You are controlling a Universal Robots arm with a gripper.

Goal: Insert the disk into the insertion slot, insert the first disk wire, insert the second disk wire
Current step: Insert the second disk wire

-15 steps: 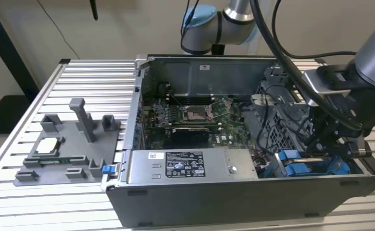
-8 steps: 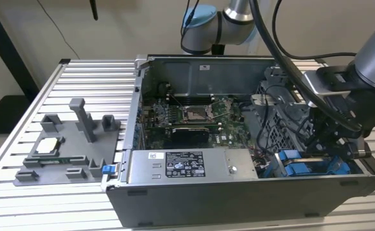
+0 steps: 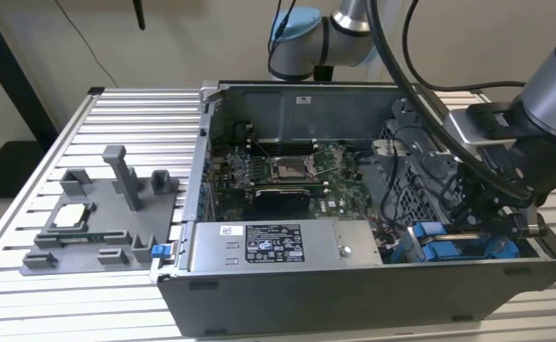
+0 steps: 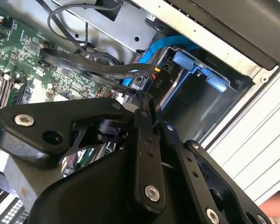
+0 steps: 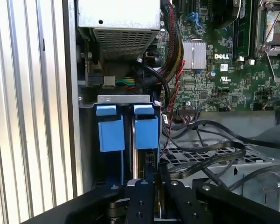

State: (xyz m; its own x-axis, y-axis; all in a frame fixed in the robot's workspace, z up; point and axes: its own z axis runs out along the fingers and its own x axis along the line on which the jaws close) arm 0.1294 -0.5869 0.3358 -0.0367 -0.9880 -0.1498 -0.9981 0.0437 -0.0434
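Exterior view, read left to right. At nine o'clock of the table (image 3: 31, 299) a grey fixture (image 3: 116, 185) carries a small chip (image 3: 72, 216). At the centre stands the open case (image 3: 354, 299). Inside it the board (image 3: 278, 178) lies at twelve o'clock of the labelled power supply (image 3: 278, 246).

At four o'clock of the board, in the case's corner, the disk (image 3: 430, 231) sits in the slot, its blue carrier showing. My claw (image 3: 492, 214) hangs just at two o'clock of it, reaching down into that corner.

In the first wrist view the slot (image 5: 123, 99) holds two blue carriers side by side. The disk (image 5: 146, 133) is the one in line with my claw (image 5: 154, 186).

In the second wrist view my fingers (image 4: 142, 121) are drawn together. Their tips are just beside a black connector (image 4: 139, 83) on a flat black cable (image 4: 98, 67). Whether anything is pinched between them I cannot tell.
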